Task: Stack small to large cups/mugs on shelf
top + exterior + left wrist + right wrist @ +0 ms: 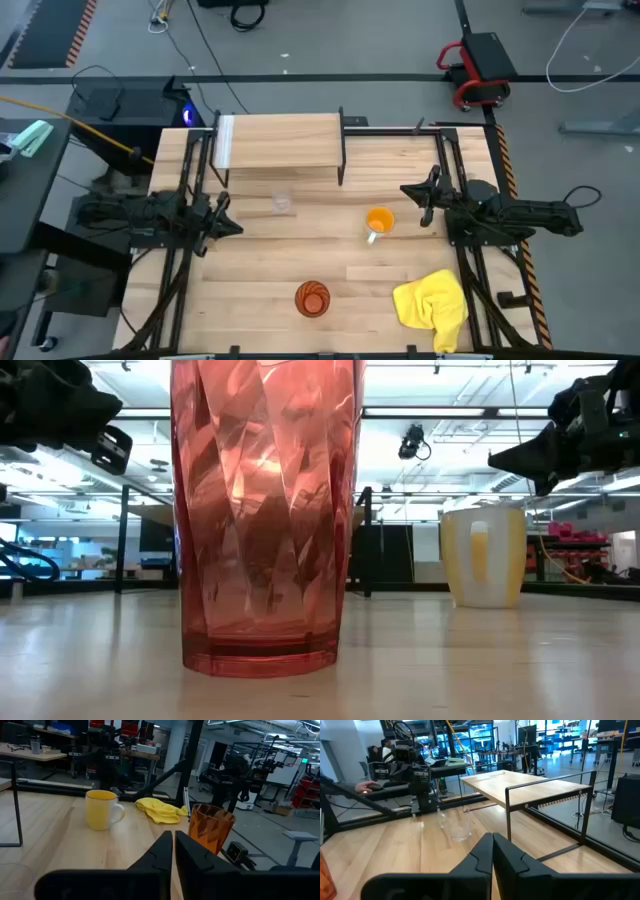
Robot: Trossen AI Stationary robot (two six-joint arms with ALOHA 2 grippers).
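Observation:
A small clear glass (282, 203) stands on the table just in front of the shelf (283, 142), a light board on thin black legs at the far middle. A yellow mug (380, 222) with a pale handle stands right of centre. A ribbed orange-red tumbler (312, 298) stands near the front edge and fills the low view (262, 510). My left gripper (232, 226) hovers shut at the table's left, apart from the glass. My right gripper (412, 189) hovers shut at the right, beyond the mug.
A crumpled yellow cloth (433, 303) lies at the front right. Black frame rails run along both table sides (180, 250). The other arm's base shows in the right wrist view (415, 775), with a person's hand behind it (364, 786).

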